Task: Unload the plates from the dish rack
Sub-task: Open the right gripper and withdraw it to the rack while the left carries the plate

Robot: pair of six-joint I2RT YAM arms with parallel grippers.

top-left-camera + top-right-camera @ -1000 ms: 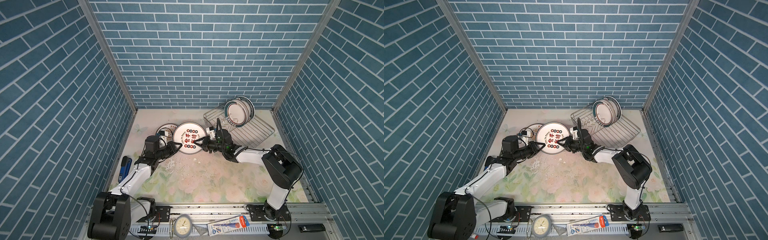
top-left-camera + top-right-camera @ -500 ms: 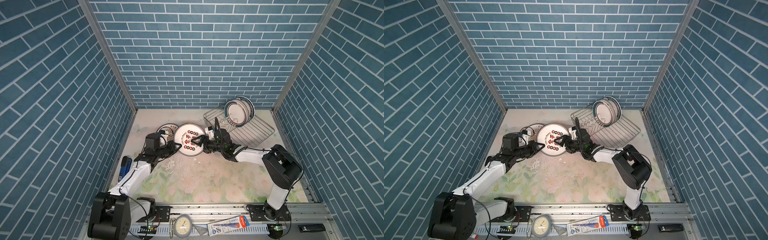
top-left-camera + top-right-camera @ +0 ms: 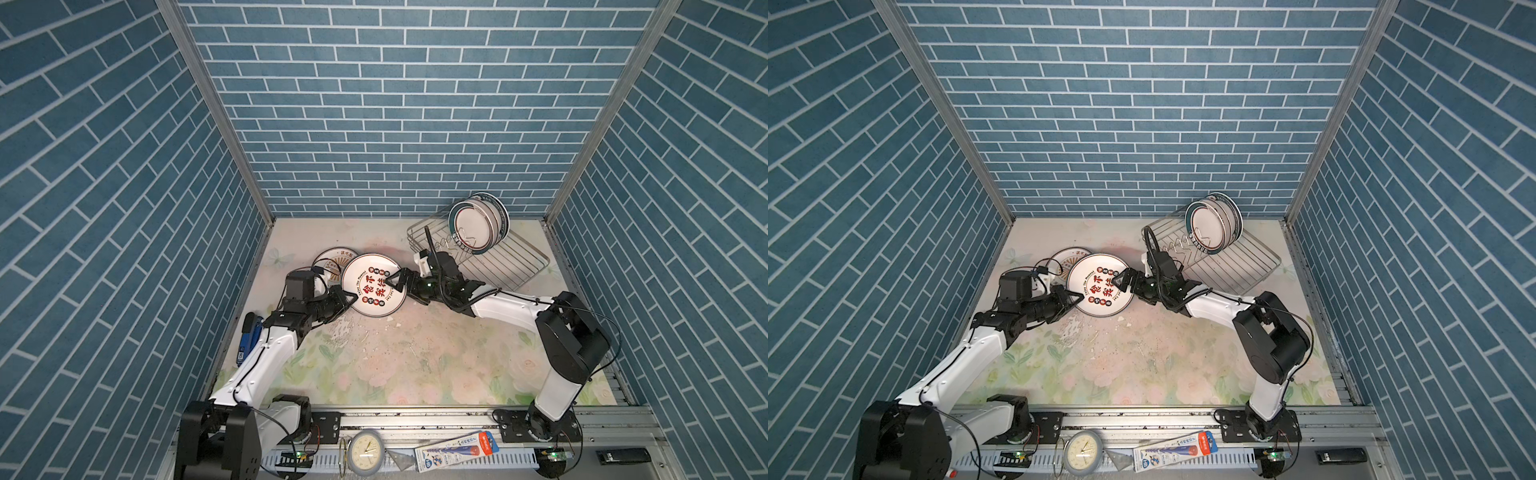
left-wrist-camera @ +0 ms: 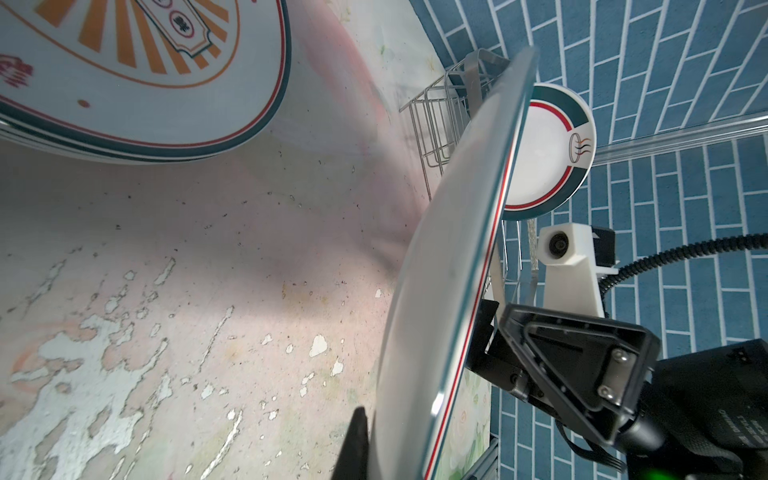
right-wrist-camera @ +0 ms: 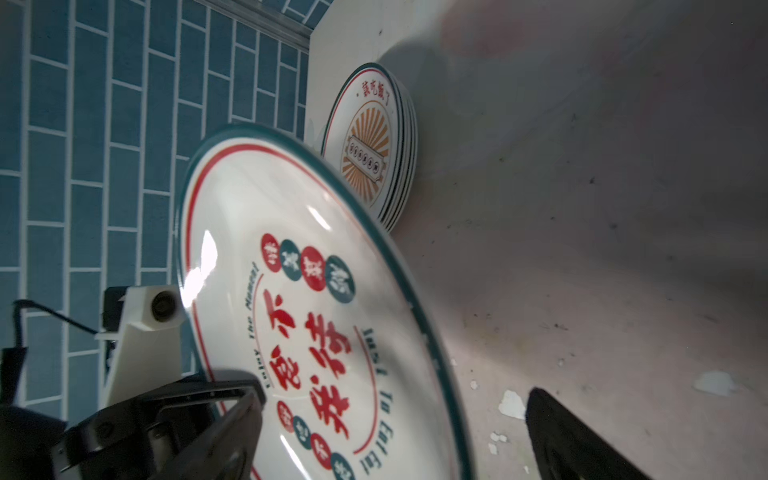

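Observation:
A white plate with red characters (image 3: pixel 374 286) (image 3: pixel 1100 291) hangs tilted over the table between both arms. My left gripper (image 3: pixel 351 298) (image 3: pixel 1077 300) is shut on its left rim; in the left wrist view one dark finger (image 4: pixel 356 444) presses the plate's underside (image 4: pixel 449 270). My right gripper (image 3: pixel 392 282) (image 3: pixel 1121 281) (image 5: pixel 395 419) is open, its jaws wide on either side of the plate's (image 5: pixel 316 316) right rim. The dish rack (image 3: pixel 511 262) (image 3: pixel 1246 262) stands back right with several upright plates (image 3: pixel 476 224) (image 3: pixel 1212 220) (image 4: pixel 544 158).
A stack of sunburst plates (image 3: pixel 332 259) (image 3: pixel 1073 257) (image 5: pixel 370 145) lies flat back left, just behind the held plate. A blue object (image 3: pixel 248 340) lies by the left wall. A clock face (image 3: pixel 365 451) and a packet (image 3: pixel 457 451) sit on the front rail.
My right gripper's jaws have opened wide off the plate's rim. The left gripper stays shut on the plate, which has shifted a little toward the front left.

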